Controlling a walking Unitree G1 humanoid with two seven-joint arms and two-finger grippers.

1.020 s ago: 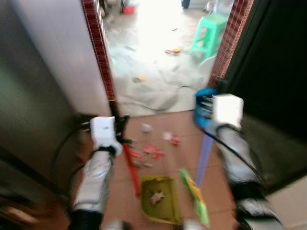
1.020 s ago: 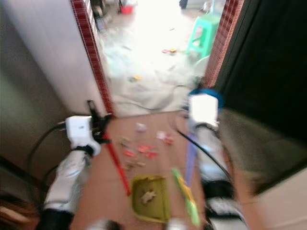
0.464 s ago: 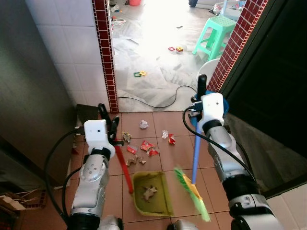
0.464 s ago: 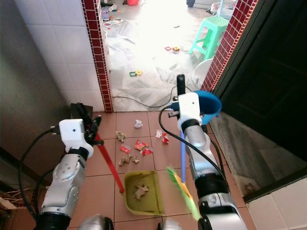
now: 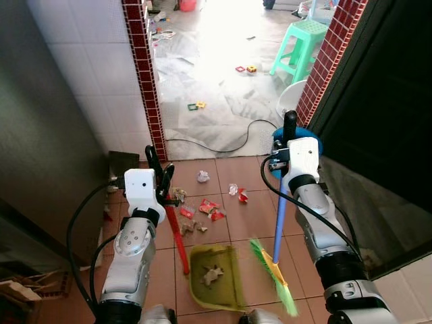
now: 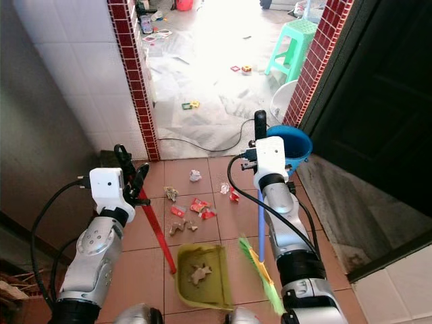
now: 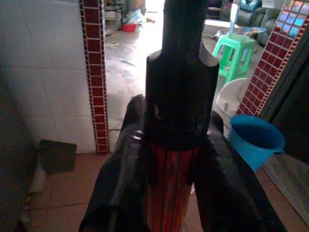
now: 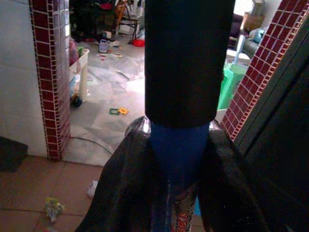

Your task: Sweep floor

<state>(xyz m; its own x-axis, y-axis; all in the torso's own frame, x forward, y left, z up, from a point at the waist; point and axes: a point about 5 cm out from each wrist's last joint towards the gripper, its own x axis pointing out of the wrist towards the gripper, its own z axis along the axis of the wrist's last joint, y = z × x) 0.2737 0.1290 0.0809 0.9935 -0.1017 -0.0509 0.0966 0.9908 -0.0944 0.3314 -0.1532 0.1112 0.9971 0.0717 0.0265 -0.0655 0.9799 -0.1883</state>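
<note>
My left gripper (image 5: 156, 177) was clamped around the red handle (image 5: 177, 236) of the dustpan (image 5: 214, 275), its two black fingers (image 7: 118, 193) pressed against the shaft just below the black grip cap (image 7: 179, 92). The handle ran down from the gripper to the yellow-green dustpan, which sat on the terracotta tile floor (image 5: 253, 209) with a small clump of debris inside it.

My right gripper (image 5: 286, 147) was closed on the blue handle (image 5: 279, 216) of the broom (image 5: 273, 273), gripping it right under its black top end (image 8: 189, 58). The broom hung steeply from that grip, its green bristle head angled just to the right of the dustpan and near the floor.

Between the two handles, beyond the dustpan, scraps of litter (image 5: 204, 208) lay scattered on the tiles: red wrappers, crumpled white paper and brownish bits. A blue bucket (image 6: 290, 145) stood behind my right gripper beside a red-tiled pillar (image 5: 332, 57). Another red-tiled pillar (image 5: 143, 77) edged the white tiled wall on my left. Through the opening, a black cable (image 5: 216, 145) curled over a pale floor, with small toys (image 5: 196, 105) and a green stool (image 5: 300, 44) farther off.
</note>
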